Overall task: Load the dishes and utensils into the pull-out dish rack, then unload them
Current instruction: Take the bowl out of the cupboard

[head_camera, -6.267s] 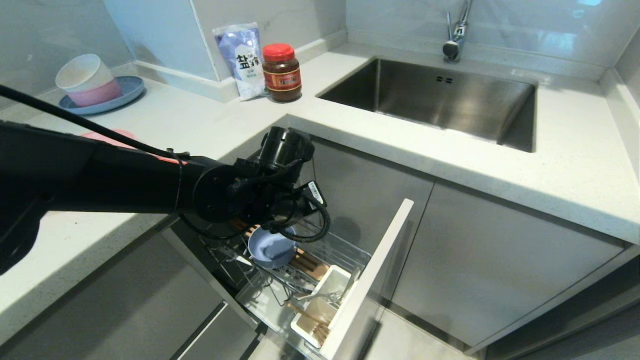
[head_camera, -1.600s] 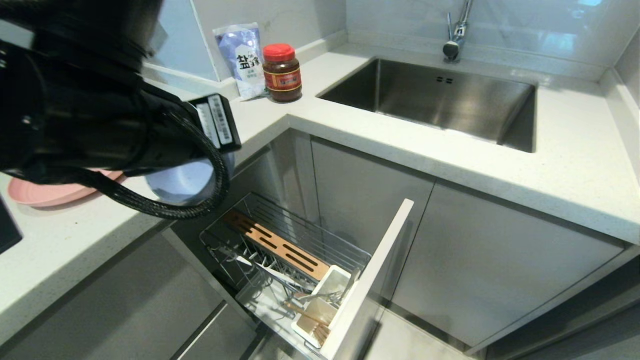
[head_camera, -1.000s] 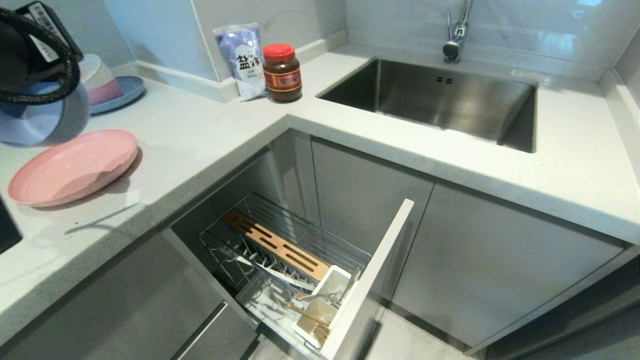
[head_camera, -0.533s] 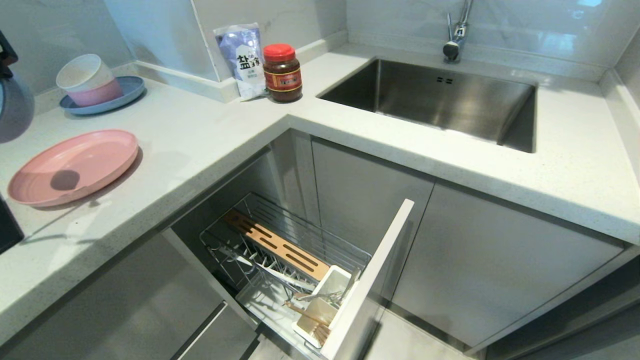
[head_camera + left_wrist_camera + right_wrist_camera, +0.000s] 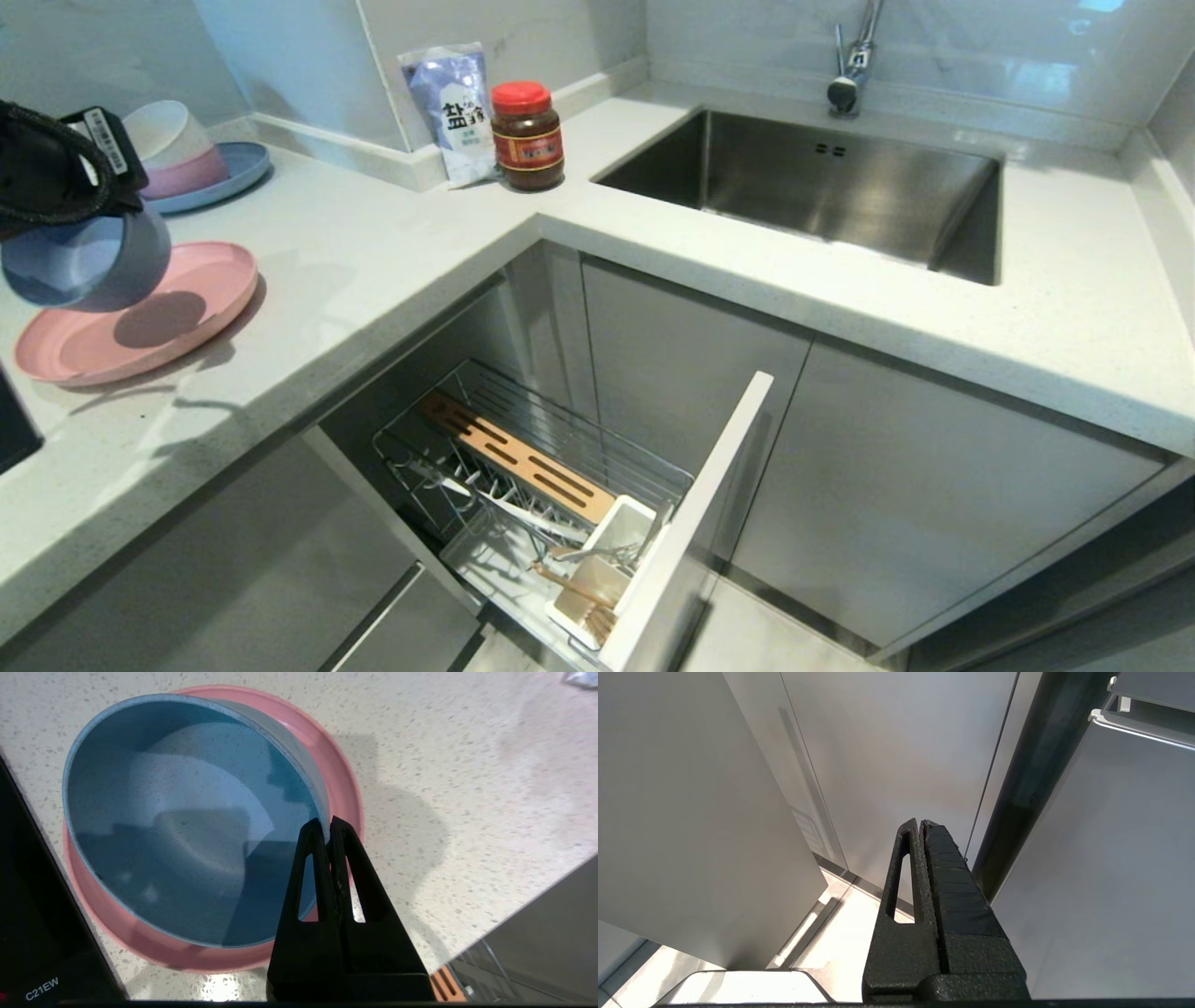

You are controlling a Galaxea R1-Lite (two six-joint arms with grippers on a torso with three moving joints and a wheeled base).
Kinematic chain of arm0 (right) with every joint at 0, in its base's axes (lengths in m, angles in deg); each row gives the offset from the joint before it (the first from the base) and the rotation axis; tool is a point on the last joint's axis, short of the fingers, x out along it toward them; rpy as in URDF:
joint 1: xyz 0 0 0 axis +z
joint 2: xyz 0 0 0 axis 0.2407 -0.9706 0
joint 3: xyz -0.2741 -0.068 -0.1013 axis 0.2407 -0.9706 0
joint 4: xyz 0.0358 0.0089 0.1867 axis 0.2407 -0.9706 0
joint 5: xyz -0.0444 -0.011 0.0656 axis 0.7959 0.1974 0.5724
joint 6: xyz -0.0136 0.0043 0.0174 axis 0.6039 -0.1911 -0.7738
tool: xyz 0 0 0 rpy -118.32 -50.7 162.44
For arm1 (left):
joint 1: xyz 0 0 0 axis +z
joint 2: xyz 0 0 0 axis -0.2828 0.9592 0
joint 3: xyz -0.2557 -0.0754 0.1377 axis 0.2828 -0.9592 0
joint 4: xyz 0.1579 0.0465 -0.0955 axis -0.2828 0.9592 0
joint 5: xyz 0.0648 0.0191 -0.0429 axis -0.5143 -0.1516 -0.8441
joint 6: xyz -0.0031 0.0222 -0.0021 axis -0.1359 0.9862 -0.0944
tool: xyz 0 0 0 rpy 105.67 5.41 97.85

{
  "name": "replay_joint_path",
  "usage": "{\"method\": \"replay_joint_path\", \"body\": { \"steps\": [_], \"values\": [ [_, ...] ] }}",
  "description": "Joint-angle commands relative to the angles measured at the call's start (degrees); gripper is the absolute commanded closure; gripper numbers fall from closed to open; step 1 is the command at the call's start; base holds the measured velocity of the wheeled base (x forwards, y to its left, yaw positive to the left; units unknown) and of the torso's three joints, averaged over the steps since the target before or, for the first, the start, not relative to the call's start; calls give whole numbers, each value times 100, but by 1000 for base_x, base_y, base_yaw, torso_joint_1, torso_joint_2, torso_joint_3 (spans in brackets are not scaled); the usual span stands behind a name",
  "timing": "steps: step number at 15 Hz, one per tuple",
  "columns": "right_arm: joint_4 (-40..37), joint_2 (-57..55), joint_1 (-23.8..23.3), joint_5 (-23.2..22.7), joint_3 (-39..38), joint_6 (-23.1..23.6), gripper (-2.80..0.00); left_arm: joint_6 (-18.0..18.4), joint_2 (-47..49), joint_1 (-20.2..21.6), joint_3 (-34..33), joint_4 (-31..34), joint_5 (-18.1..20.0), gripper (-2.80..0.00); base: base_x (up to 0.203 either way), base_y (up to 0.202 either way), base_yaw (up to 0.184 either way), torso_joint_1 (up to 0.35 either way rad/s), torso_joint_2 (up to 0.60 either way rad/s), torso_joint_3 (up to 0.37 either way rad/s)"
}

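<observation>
Left tool (image 5: 327, 823) clamped on blue-grey bowl (image 5: 187, 821) rim, held over pink plate (image 5: 201, 299), frame left; unloading under way, cutlery (image 5: 597, 553) remains in rack (image 5: 560, 439)

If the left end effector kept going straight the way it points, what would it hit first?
Probably the pink plate: the left end effector, shut on the blue bowl's rim, points down over it. Depth is unclear.

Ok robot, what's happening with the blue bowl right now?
Left hand shut on blue bowl rim, above pink plate. Right hand shut, parked low by cabinets. Nothing in the way.
</observation>
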Motion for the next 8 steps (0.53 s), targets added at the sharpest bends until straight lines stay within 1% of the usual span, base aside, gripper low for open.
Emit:
{"method": "replay_joint_path", "body": {
  "steps": [1,3,5,6,8],
  "values": [
    [-1,24,0,0,-9,0,0,59,219,3,-3,33,-155,0,0,0,0,0,0,0],
    [-1,24,0,0,-9,0,0,101,257,22,-10,47,-399,0,0,0,0,0,0,0],
    [-1,24,3,0,-9,0,0,166,266,13,-3,279,-587,0,0,0,0,0,0,0],
    [2,18,1,0,-9,0,0,260,266,3,-12,375,-639,0,0,0,0,0,0,0],
    [6,24,0,0,-9,0,0,285,258,-6,-3,542,-684,0,0,0,0,0,0,0]
  ]
}}
